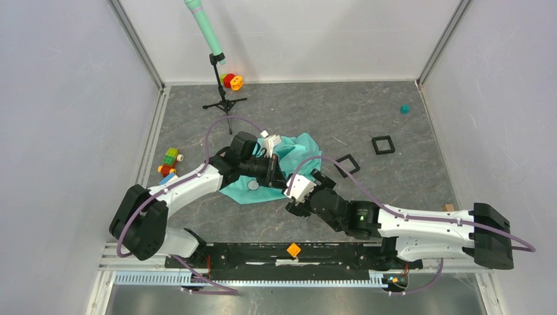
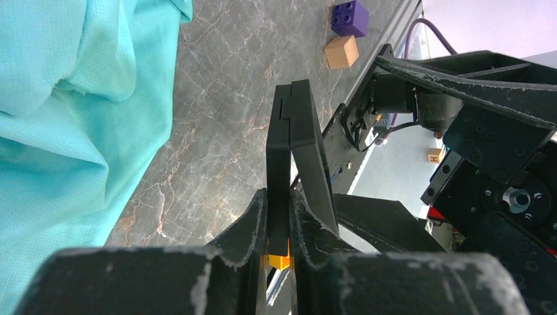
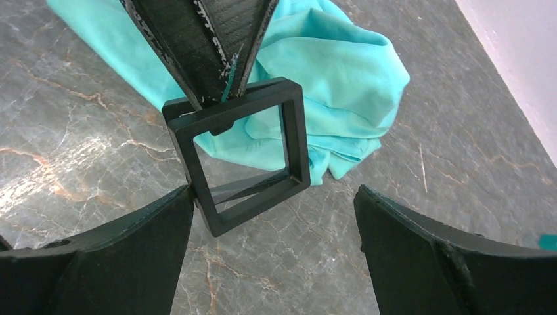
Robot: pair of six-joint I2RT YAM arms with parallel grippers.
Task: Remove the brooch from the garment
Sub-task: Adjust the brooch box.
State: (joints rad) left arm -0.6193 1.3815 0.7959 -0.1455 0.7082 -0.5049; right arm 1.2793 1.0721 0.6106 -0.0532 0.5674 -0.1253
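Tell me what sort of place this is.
Likely a robot lab test cell: white enclosure walls, left arm and right arm bolted to a rail, toy blocks scattered on the grey tabletop.

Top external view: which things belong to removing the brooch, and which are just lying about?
Job: garment; small grey disc on it, maybe the brooch; left gripper, shut on a black frame; right gripper, open.
Lying about: two more black frames; teal block; toy blocks; tripod stand; red and yellow rings.
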